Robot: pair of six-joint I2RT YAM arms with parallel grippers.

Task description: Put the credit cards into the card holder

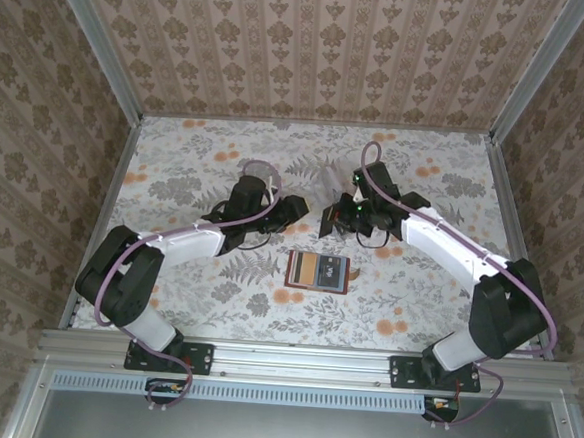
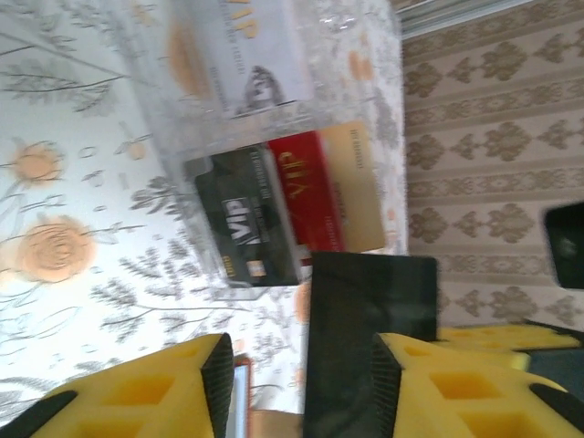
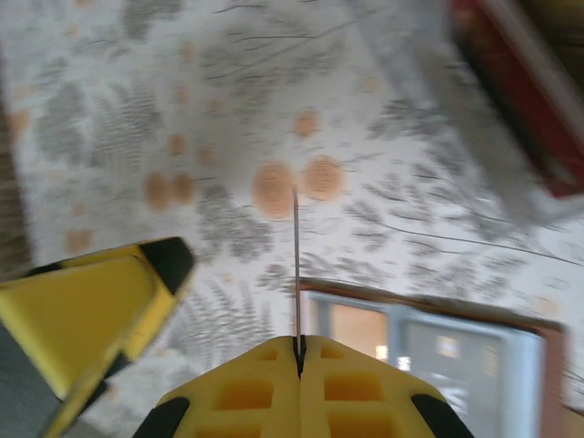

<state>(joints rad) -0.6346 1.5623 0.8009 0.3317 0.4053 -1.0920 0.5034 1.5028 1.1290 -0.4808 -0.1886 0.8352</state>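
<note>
Grasping one dark card (image 2: 370,328), the right pincer (image 3: 298,342) faces the released left pincer (image 2: 304,374)

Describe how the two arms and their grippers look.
The left arm and right arm have white links between chunky black joints, each with a lilac cable running along it. The left gripper and right gripper carry yellow fingers with moulded rectangular recesses and black tips.

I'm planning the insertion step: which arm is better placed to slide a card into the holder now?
Right: the right pincer is shut on a credit card, edge-on, close to the open card holder; the left pincer stands open.
</note>
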